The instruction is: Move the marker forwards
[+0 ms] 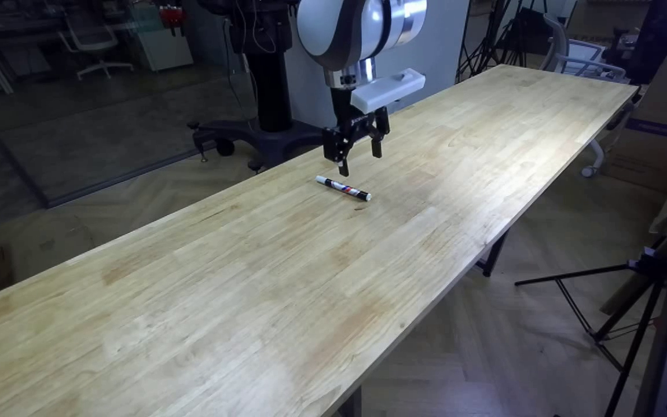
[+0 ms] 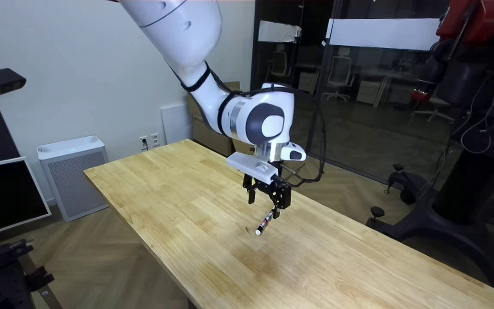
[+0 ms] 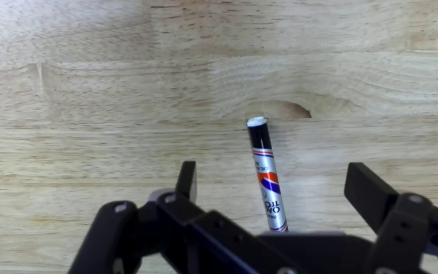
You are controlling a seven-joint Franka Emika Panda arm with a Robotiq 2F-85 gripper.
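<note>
A white robot arm (image 1: pixel 321 26) is extending down from the top of the frame in an exterior view, and its dark gripper (image 1: pixel 360 161) is hanging over a long wooden bench (image 1: pixel 252 289). The jaws are standing wide apart. In the wrist view they are occupying the lower left and lower right of the frame, and the marker (image 3: pixel 268 179) is lying on the bench with its length showing in the gap between them, closer to the jaw at left. Its white tip is resting near the centre of that frame, just beside a brown mark (image 3: pixel 295 109) in the wood, while the gripper is hiding its lower end; its label is showing silver, red and blue, with lettering turned upside down. In an exterior view the marker (image 1: pixel 342 188) is lying near the centre, slanting from upper left to lower right, just below the jaws and apart from them. In an exterior view the marker (image 2: pixel 265 222) is lying in the lower middle of the frame, with one jaw covering part of its upper end. A dark wheeled stand (image 2: pixel 465 193) is standing at the right of that frame.
</note>
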